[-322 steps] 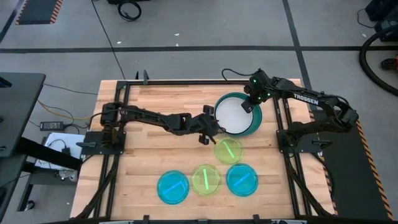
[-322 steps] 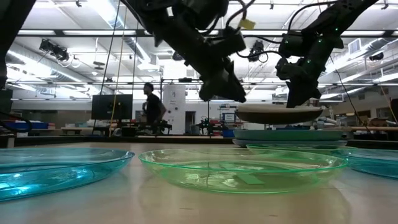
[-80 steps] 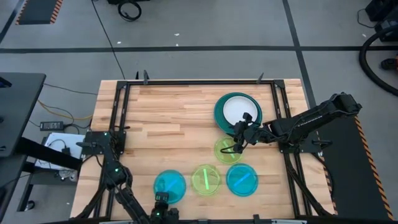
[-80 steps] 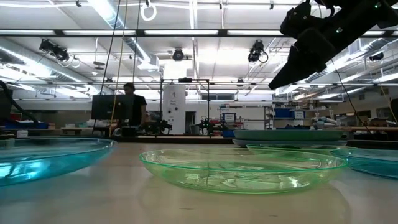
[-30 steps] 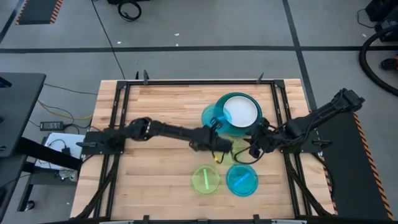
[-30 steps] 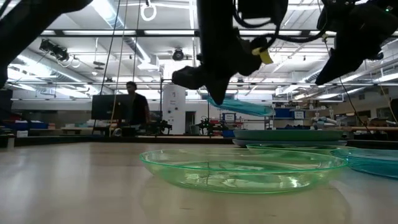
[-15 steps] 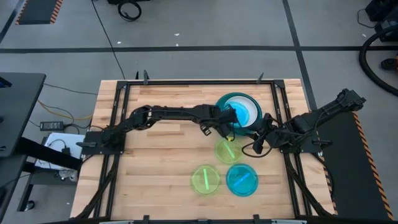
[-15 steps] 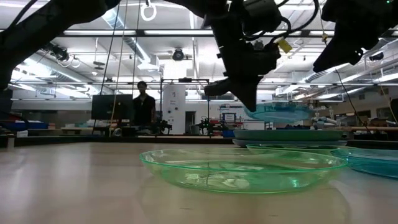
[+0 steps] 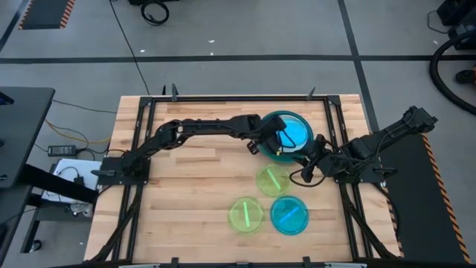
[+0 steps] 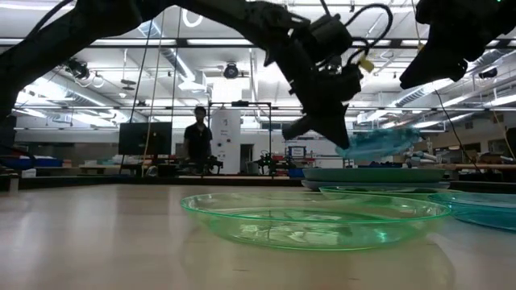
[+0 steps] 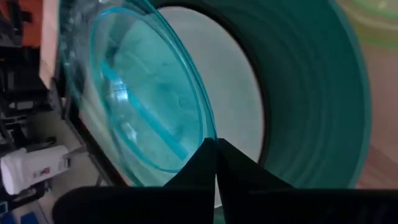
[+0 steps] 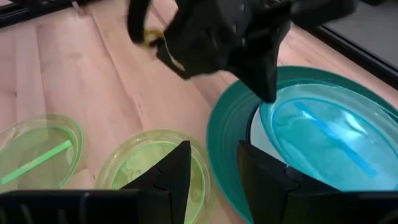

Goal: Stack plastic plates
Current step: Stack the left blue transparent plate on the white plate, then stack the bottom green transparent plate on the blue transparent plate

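A stack (image 9: 266, 141) stands at the table's far right: a large teal plate (image 12: 227, 134) with a white plate (image 11: 245, 93) lying in it. My left gripper (image 9: 274, 141) is shut on a small translucent cyan plate (image 9: 294, 132) just over that stack. Two lime plates (image 9: 273, 180) (image 9: 245, 214) and another cyan plate (image 9: 288, 216) lie flat on the table nearer the front. Beside the stack's near right side, above the table, my right gripper (image 9: 306, 173) stands open with nothing between its fingers. My left gripper pinches the cyan plate's rim (image 11: 210, 138) between its two fingers, on the side toward the table's left. The fingers come from the left, slanting down. The plate is tilted over the white plate; whether its underside touches the stack, I cannot tell.
The table's left half is bare wood (image 9: 186, 179). A dark metal frame (image 9: 223, 97) runs along the table's edges. Behind the table the low view shows a workshop, with a person (image 10: 197, 137) standing far off.
My left gripper has carried the cyan plate toward the table's right and far edge, from beside the stack's left side to over the white plate, and has gone a little lower. The plate stays tilted in the hold.
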Controlling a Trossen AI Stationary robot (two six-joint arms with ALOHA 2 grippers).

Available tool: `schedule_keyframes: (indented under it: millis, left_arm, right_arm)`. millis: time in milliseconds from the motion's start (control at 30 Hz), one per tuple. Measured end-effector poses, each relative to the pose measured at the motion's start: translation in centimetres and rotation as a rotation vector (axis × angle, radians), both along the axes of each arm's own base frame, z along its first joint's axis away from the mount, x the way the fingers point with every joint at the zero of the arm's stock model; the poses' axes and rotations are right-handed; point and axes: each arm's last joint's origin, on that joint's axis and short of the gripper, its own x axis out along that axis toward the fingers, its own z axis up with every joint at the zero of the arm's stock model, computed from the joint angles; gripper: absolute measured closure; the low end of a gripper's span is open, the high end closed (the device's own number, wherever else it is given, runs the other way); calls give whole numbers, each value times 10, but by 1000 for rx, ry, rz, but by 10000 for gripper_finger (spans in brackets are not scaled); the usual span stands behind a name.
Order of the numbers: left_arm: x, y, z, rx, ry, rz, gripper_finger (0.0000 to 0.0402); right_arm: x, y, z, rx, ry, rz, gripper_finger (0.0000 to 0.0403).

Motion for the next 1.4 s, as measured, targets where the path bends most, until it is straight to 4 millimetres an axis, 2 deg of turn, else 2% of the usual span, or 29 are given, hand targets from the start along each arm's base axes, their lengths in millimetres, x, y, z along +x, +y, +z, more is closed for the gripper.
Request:
schedule_keyframes:
  millis: [200, 367, 633, 767, 900, 1133, 1400]
  left_arm:
    - [-4, 0, -27, 31, 35, -31, 391]
    - [-4, 0, -31, 25, 36, -9, 383]
    - [-2, 1, -29, -8, -16, 49, 297]
    - [-3, -6, -22, -26, -36, 126, 265]
    - [-15, -22, -3, -87, 12, 158, 259]
    - [-36, -65, 16, -345, 124, 275, 260]
    - [-55, -108, 9, -624, 327, 514, 260]
  right_arm:
    - [0, 0, 0, 6, -3, 0, 264]
    - [0, 0, 0, 7, -3, 0, 264]
    - [0, 0, 0, 8, -2, 2, 264]
    - [0, 0, 0, 5, 0, 3, 264]
    - [-1, 0, -1, -2, 13, 4, 264]
    - [-2, -1, -8, -20, 39, 10, 264]
    - [-1, 0, -16, -16, 31, 17, 264]
